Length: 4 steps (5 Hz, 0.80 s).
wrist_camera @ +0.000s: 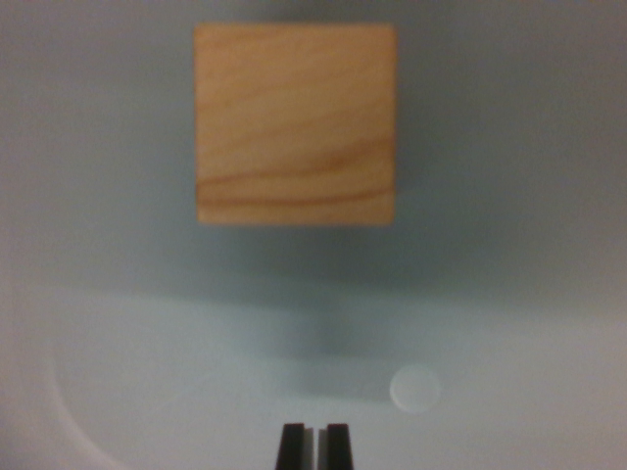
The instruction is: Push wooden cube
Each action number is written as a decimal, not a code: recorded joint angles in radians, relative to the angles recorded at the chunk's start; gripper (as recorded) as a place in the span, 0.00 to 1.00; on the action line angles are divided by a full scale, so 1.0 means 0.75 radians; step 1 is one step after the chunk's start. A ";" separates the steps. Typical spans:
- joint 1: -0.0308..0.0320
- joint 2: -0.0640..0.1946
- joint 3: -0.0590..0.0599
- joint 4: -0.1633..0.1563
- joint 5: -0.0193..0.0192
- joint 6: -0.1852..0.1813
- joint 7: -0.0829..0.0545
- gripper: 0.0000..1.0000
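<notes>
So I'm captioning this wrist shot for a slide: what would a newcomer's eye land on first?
First, the wooden cube, large and slightly blurred in the upper middle, its grain lines running across the face. Next, the gripper at the bottom edge, its two dark fingertips nearly together, clear of the cube. A small pale round spot sits on the grey surface, toward the wrist view's right of the gripper.

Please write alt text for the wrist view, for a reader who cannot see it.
A wooden cube sits on a pale grey surface in the upper middle of the wrist view. The gripper, nearly closed, shows at the bottom edge, apart from the cube. A small pale round spot lies on the wrist view's right of it.
</notes>
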 joint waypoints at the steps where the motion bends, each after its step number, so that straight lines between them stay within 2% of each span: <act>1: 0.0000 0.000 0.000 0.000 0.0000 0.000 0.000 0.00; 2: 0.0083 0.006 0.009 -0.028 -0.0007 -0.031 0.019 0.00; 3: 0.0083 0.006 0.009 -0.028 -0.0007 -0.031 0.019 0.00; 4: 0.0147 0.010 0.017 -0.051 -0.0013 -0.055 0.034 0.00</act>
